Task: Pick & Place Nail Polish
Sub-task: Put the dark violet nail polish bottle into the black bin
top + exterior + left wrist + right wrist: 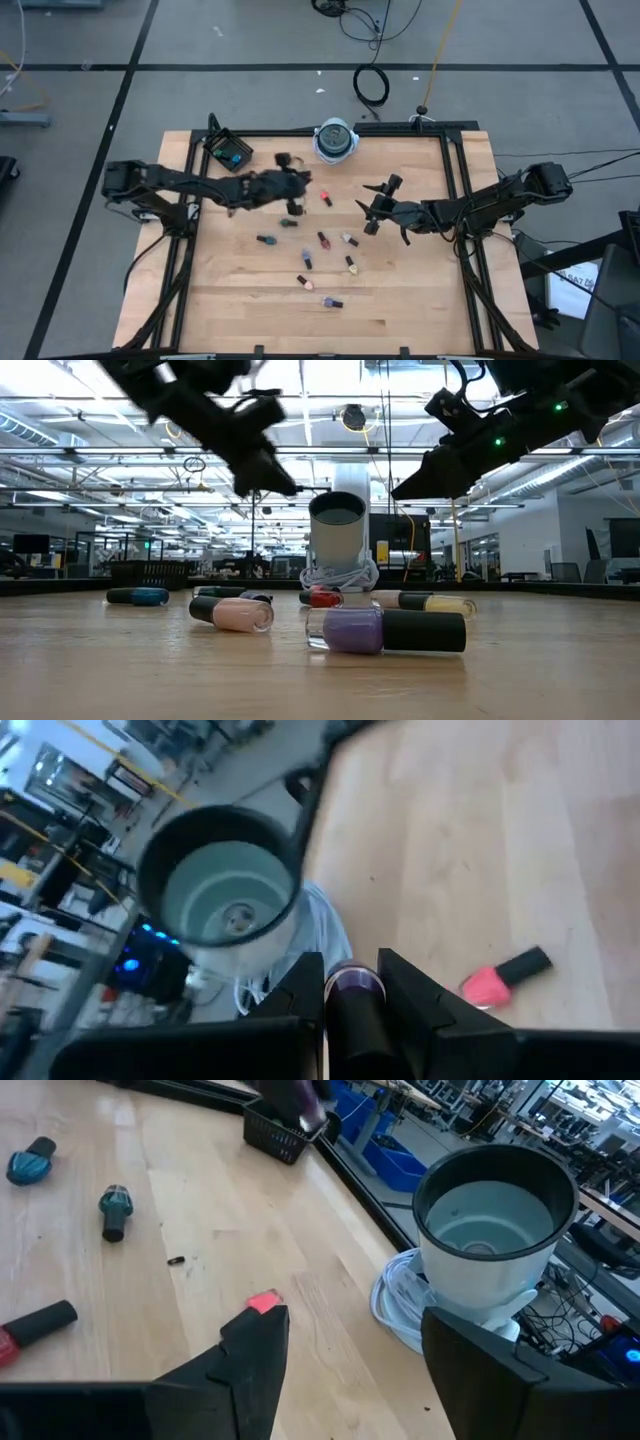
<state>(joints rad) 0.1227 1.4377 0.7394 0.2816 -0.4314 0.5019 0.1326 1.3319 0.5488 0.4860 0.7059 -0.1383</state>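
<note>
Several nail polish bottles lie on their sides on the wooden table, among them a red one and a purple one. My left gripper hangs above the table, left of the red bottle and near the white cup. It is shut on a purple bottle. My right gripper stands open over the table's right half, nothing between its fingers. It faces the cup. A red bottle shows just past one of its fingers. My left gripper pinches the purple bottle between its two fingers, and the bottle lies along them. The dark cap reaches back between the fingers, and the purple glass end shows at their tips. The bottle is lifted clear of the table.
A small black box holding teal bottles stands at the far left. The white cup stands on a coil of white cord at the far edge's middle. Two teal bottles lie in between. A black frame rail runs along the right side.
</note>
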